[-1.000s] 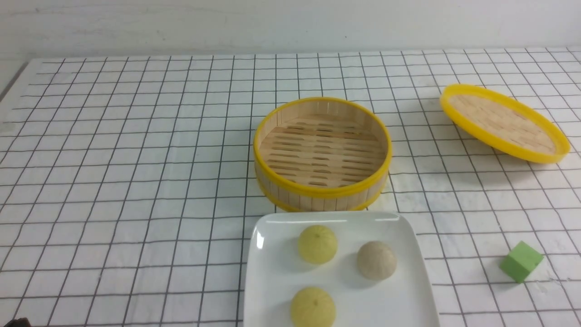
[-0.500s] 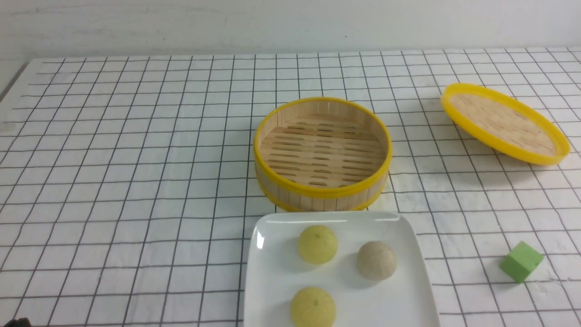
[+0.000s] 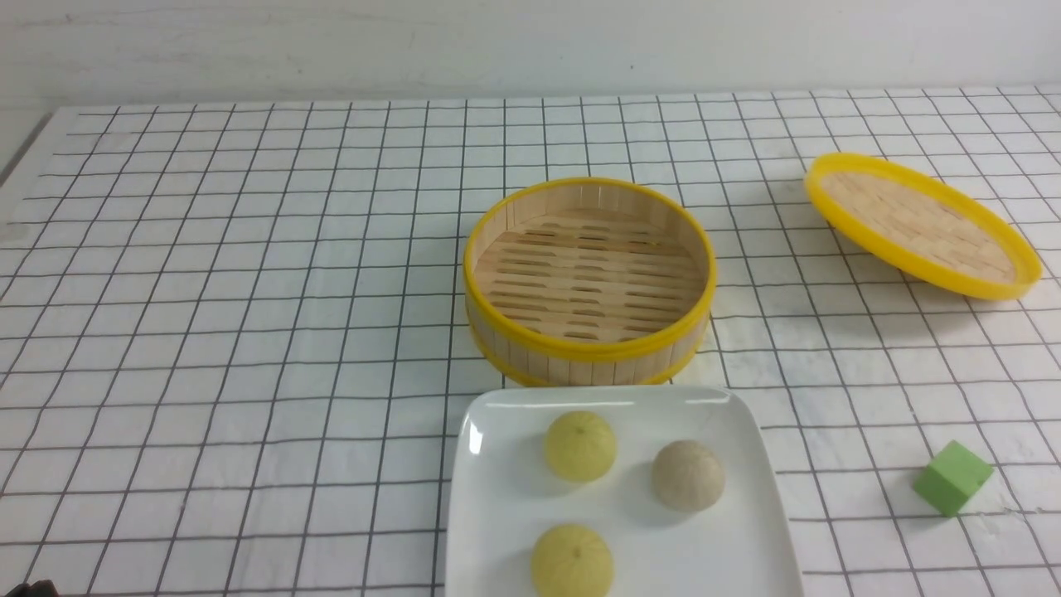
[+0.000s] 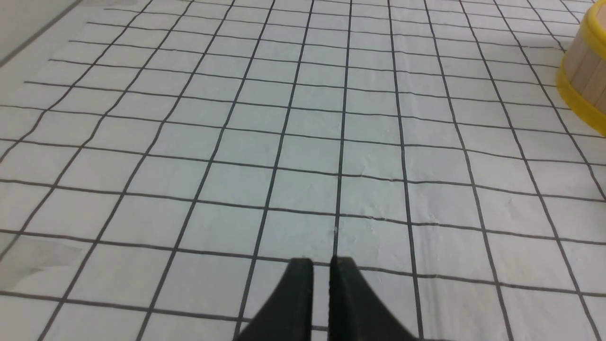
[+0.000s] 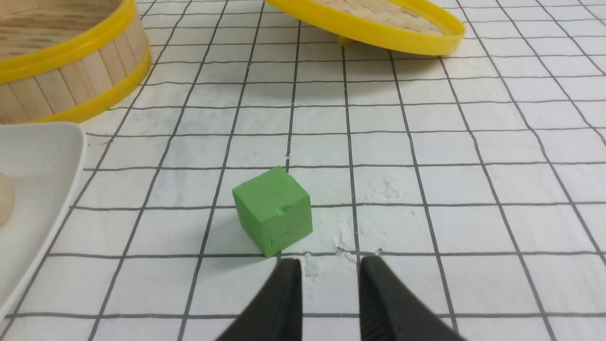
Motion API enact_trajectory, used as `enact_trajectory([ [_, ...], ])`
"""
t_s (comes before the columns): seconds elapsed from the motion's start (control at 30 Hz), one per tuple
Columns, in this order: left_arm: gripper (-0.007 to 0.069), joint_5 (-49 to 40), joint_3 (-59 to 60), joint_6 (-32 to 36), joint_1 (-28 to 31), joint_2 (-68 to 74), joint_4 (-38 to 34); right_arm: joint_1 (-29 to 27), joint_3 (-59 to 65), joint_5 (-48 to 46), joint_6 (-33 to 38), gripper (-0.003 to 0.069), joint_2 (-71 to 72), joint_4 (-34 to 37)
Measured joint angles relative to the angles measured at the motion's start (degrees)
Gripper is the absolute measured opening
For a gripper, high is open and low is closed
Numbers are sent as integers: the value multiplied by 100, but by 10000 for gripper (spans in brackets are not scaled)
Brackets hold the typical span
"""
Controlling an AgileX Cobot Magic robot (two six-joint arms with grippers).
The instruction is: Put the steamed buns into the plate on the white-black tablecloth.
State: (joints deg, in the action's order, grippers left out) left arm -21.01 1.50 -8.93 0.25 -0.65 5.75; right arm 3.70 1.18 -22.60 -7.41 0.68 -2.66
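The white square plate sits on the white-black tablecloth at the front centre. It holds three steamed buns: a pale yellow one, a beige-grey one and a second pale yellow one. My left gripper is shut and empty, low over bare cloth far left of the plate. My right gripper is open with a small gap and empty, just in front of the green cube. The plate's corner and the beige bun's edge show in the right wrist view.
The empty bamboo steamer stands right behind the plate. Its lid lies tilted at the back right. The green cube lies right of the plate. The steamer's wall also shows in the left wrist view.
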Motion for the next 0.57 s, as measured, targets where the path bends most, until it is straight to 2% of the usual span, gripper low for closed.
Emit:
enact_trajectory([
  [0.57, 90, 0, 0, 0, 0, 0, 0, 0, 0, 0, 0, 227, 0, 0],
])
